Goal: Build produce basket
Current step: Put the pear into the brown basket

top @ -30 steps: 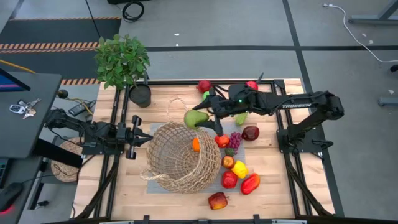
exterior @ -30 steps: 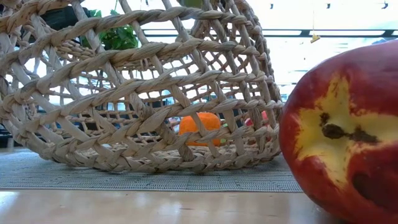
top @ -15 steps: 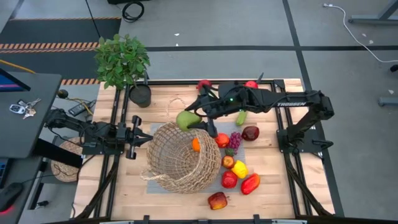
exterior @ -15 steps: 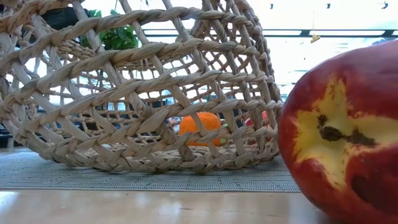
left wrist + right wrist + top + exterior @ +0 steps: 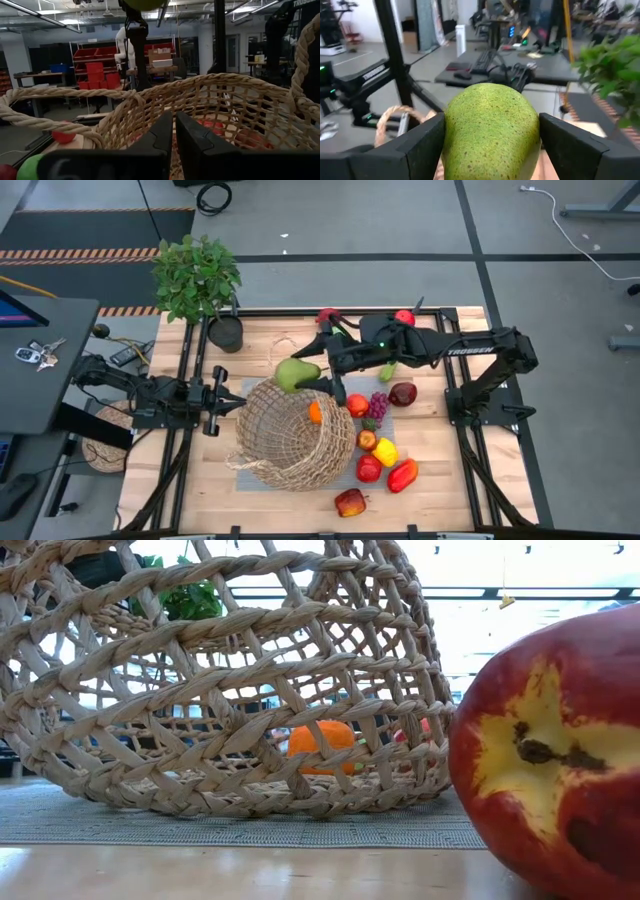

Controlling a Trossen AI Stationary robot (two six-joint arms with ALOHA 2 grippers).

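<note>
The tan wicker basket rests on a grey mat, tipped with its mouth toward the far left. An orange lies inside it. My right gripper holds a green pear in the air over the basket's far rim. More produce lies to the right of the basket: purple grapes, red apples, a yellow pepper and a red-yellow peach. My left gripper is shut at the basket's left rim. My right gripper pinches the pear's two opposite sides between its two fingers. The fingers come level from the table's right. The pear is lifted clear, above the basket. My left gripper: I cannot tell whether it touches the basket's wall.
A leafy potted plant stands at the far left corner in a dark pot. Two red pieces and a green one lie near the far edge. A flat woven disc sits beyond the left edge.
My right gripper has risen and gone toward the table's left edge with the pear, which now hangs over the basket's far rim. The basket and the fruit on the table have stayed where they were.
</note>
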